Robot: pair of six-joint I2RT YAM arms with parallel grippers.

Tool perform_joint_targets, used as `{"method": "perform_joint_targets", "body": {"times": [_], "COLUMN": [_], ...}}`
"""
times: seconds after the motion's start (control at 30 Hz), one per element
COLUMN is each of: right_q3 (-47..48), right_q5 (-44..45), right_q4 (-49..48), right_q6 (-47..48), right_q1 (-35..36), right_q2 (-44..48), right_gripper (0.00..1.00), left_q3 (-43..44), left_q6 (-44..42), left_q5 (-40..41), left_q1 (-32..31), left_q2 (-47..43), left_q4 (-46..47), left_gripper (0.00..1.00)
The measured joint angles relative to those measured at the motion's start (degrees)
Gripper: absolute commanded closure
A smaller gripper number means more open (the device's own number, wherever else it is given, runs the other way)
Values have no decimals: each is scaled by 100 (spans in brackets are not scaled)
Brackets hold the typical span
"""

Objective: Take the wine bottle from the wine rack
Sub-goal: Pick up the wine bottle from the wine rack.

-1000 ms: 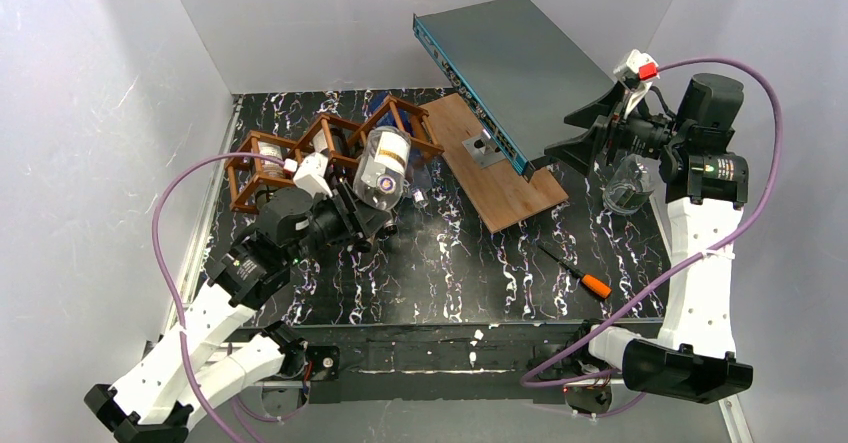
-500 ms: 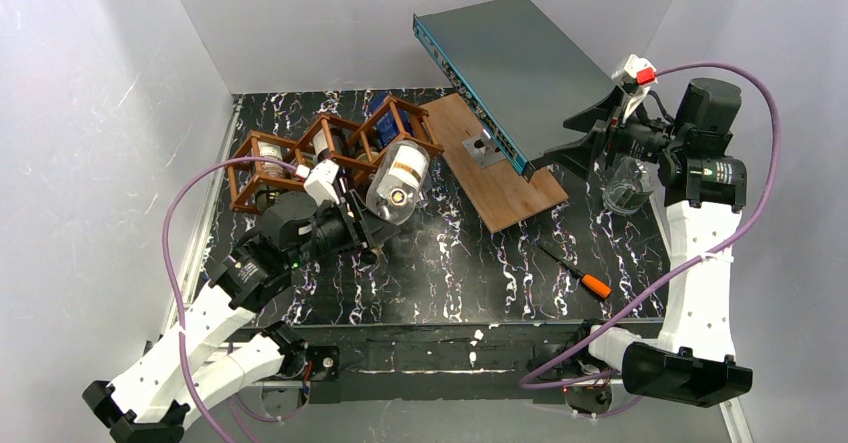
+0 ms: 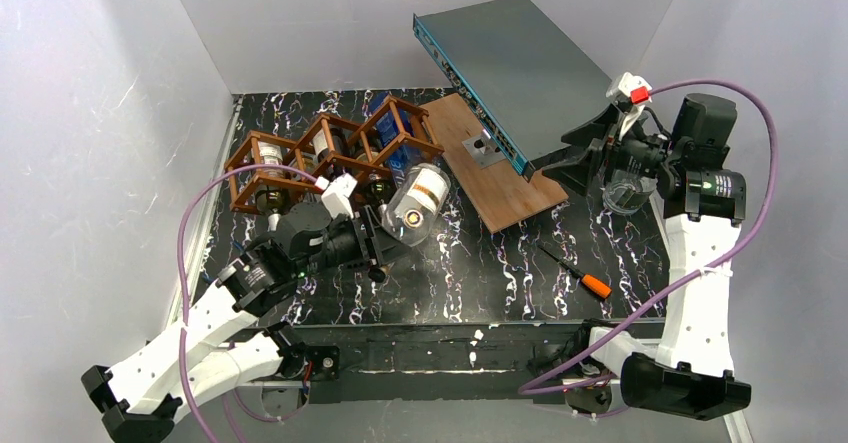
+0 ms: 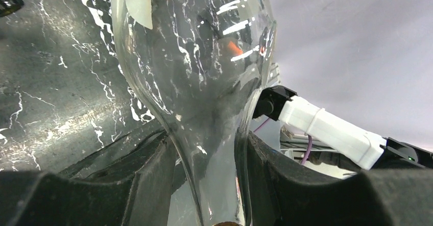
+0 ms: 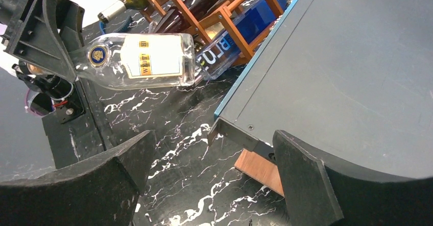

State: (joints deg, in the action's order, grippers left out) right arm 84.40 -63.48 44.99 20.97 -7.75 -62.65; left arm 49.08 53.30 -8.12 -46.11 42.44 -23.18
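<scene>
The wine rack (image 3: 320, 148) is a reddish-brown lattice at the table's back left, also in the right wrist view (image 5: 204, 9), with other bottles still in its cells. My left gripper (image 3: 385, 238) is shut on the neck of a clear wine bottle (image 3: 418, 198) with a cream label. It holds the bottle clear of the rack, above the table just right of it. The left wrist view shows the glass neck (image 4: 214, 149) squeezed between both fingers. The right wrist view shows the bottle (image 5: 138, 60) lying level. My right gripper (image 3: 560, 158) is open and empty near the grey panel.
A grey flat panel (image 3: 510, 58) leans at the back centre over a brown wooden board (image 3: 495, 168). A glass jar (image 3: 625, 185) stands by the right arm. An orange-handled screwdriver (image 3: 578, 271) lies at front right. A blue bottle (image 5: 240, 37) lies in the rack's right end.
My left gripper has drawn the bottle out of the rack, down and to the right toward the table's middle. The right arm has shifted slightly.
</scene>
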Motion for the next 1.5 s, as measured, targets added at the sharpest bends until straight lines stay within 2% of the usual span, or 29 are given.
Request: {"method": "perform_joint_targets", "body": {"times": [0.37, 1.03, 1.5], "right_q3": [-302, -789, -1427], "right_q5": [-13, -105, -144], "right_q4": [595, 2015, 2638], "right_q6": [673, 2763, 4256], "right_q1": [0, 0, 2], "right_q2": [352, 697, 852], "right_gripper": [4, 2, 2], "left_q3": [-289, -472, -474], "left_q6": [291, 833, 1311], "left_q5": [-33, -295, -597], "left_q1": [-374, -688, -702], "left_q2": [22, 256, 887], "left_q4": [4, 2, 66], "left_gripper": [100, 100, 100]}}
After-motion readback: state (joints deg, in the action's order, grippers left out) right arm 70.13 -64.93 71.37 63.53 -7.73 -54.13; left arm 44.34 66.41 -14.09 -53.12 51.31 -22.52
